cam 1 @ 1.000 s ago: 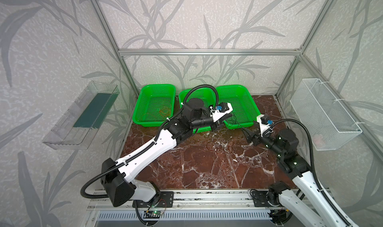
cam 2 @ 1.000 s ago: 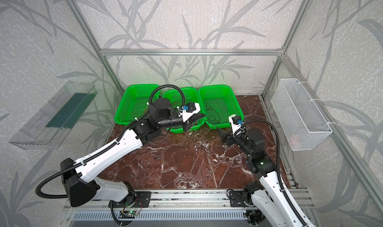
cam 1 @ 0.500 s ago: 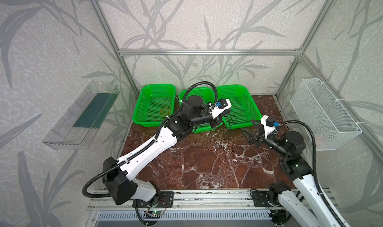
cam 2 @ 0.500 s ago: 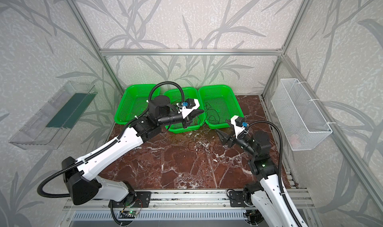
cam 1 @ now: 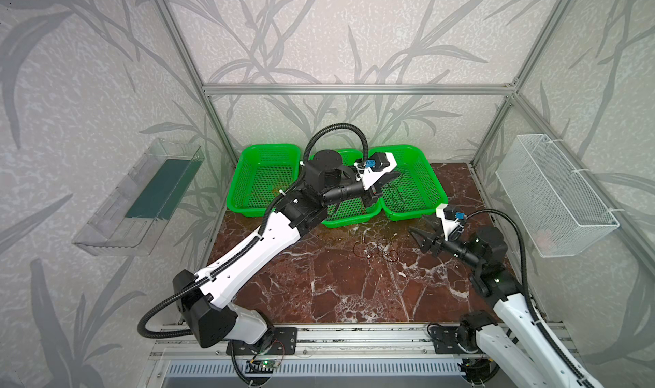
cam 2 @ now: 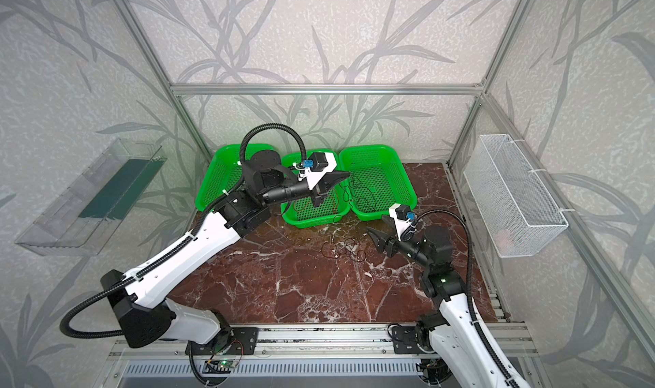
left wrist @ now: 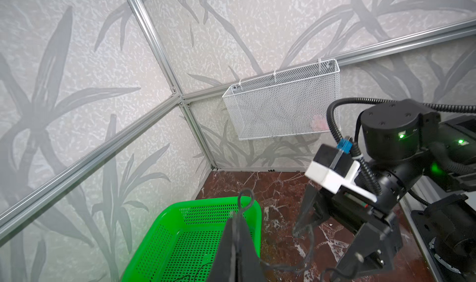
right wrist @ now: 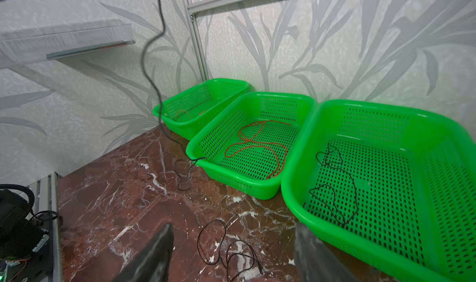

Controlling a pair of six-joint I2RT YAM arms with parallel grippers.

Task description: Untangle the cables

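Holding cables [right wrist: 253, 146], three green baskets [right wrist: 283, 95] stand side by side.

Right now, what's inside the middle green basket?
One thin red cable, lying in loose loops on the floor of the middle basket. In both top views the left arm covers much of that floor; the right wrist view shows nothing else in it.

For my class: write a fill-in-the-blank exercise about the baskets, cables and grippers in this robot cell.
The green baskets along the back number ___.
The cable in the basket nearest the white wire bin is ___ in colour.
The left gripper is ___ on a thin black cable.
The right gripper stands ___ beside the loose loops.
Missing words: three; black; shut; open.
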